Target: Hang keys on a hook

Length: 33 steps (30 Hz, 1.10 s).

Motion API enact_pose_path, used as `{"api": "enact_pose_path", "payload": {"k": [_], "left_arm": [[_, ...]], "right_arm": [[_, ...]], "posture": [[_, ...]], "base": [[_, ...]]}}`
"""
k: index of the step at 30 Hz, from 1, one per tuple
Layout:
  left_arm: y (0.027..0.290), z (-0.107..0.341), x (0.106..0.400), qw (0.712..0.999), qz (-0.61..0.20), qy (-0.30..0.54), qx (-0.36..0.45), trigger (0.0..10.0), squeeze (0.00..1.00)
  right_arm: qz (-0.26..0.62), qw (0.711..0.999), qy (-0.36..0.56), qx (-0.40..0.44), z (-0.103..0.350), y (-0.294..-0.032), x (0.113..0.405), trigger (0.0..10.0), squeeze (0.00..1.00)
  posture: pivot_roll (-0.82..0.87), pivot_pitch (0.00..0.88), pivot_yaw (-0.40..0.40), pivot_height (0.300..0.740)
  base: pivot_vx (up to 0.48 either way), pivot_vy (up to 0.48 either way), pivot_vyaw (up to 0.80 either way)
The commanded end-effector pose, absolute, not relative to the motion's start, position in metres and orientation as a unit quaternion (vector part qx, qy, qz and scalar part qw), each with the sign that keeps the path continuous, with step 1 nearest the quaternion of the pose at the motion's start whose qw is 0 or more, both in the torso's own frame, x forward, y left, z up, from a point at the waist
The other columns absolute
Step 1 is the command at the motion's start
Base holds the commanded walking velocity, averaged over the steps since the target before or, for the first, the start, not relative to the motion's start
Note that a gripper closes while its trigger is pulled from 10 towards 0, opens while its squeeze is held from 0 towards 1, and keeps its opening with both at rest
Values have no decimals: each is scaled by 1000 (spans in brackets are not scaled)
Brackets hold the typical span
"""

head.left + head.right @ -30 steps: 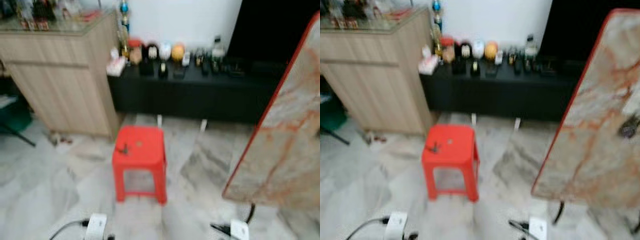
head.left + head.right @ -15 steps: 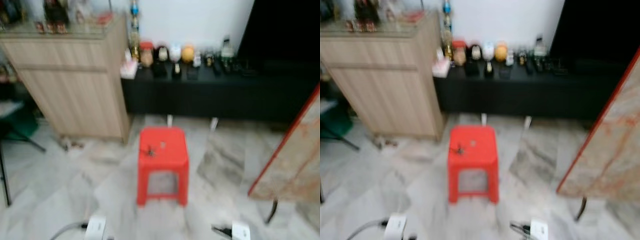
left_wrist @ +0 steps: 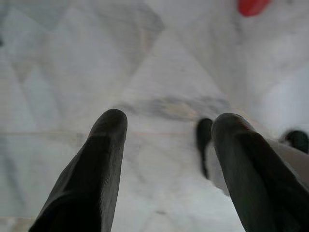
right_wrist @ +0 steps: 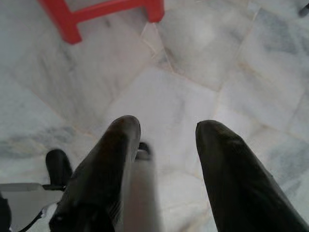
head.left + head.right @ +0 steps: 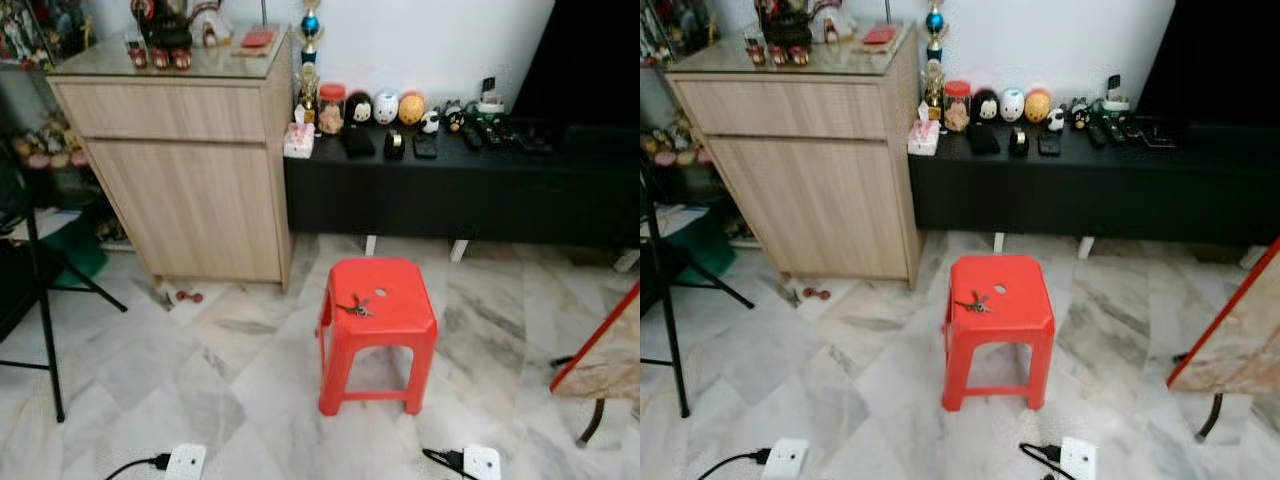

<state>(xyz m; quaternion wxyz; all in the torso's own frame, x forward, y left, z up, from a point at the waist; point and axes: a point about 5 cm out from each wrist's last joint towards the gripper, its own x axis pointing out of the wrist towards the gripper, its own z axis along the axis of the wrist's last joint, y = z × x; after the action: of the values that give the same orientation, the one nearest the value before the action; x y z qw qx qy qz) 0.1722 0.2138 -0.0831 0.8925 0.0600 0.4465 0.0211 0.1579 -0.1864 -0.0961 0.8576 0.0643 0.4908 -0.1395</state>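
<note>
Since the earlier frames the whole scene has slid rightward and sharpened, which is read as a camera turn, not a move of the things; the keys are seen in the same spot on the stool as before.

Marble floor (image 5: 140,370), pale grey with darker veins, is spread across the foreground. A light wood cabinet (image 5: 190,170) is stood at left against the wall, with small figurines and a red item set on its glass top. A long black low surface (image 5: 450,190) is run along the wall beside it, touching the cabinet's side; a row of jars, round toy heads and remote controls is lined along it. A marble-patterned board with red edge (image 5: 600,355) is cut off at the right edge. A black folding chair is placed at far left.

A red plastic stool (image 5: 378,330) is set on the floor in front of the low surface, near centre. The keys (image 5: 355,307) are laid on the stool's seat, toward its left side, just beside a small hole in the seat.

Two white parts of the robot's own grippers, with black cables (image 5: 184,462), are held above the floor at the bottom edge.

The left gripper (image 3: 166,125) is hung over bare floor, fingers apart, nothing between them. The right gripper (image 4: 166,128) is likewise spread, held over floor near the stool's feet.
</note>
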Motion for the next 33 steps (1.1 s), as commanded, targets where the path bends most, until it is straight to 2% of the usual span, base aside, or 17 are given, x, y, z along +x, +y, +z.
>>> {"api": "enact_pose_path", "payload": {"k": [1, 16, 19, 24, 26, 33], "left_arm": [[207, -85, 172, 890, 10, 451, 59, 10000, 0], [204, -82, 178, 897, 13, 440, 49, 10000, 0], [204, -82, 180, 898, 14, 437, 47, 10000, 0], [204, -81, 181, 899, 15, 435, 47, 10000, 0], [203, -81, 181, 900, 14, 434, 47, 10000, 0], [201, -80, 184, 902, 15, 428, 46, 10000, 0]], "right_arm": [[-152, 854, 493, 61, -97, -194, 153, 10000, 0], [-155, 855, 492, 53, -96, -195, 154, 10000, 0], [-166, 855, 488, 52, -95, -207, 152, 10000, 0], [-164, 861, 480, 35, -93, -213, 154, 10000, 0], [-172, 863, 474, 41, -92, -215, 155, 10000, 0], [-182, 867, 461, 55, -90, -219, 157, 10000, 0]], "posture": [[3, 0, 3, 740], [14, 0, 0, 740], [15, 0, -5, 740], [15, 0, -5, 740], [17, 0, -6, 740], [18, 0, -8, 740]], "base": [[0, 0, 0], [0, 0, 0], [0, 0, 0], [0, 0, 93], [0, 0, 800], [0, 0, 0]]}}
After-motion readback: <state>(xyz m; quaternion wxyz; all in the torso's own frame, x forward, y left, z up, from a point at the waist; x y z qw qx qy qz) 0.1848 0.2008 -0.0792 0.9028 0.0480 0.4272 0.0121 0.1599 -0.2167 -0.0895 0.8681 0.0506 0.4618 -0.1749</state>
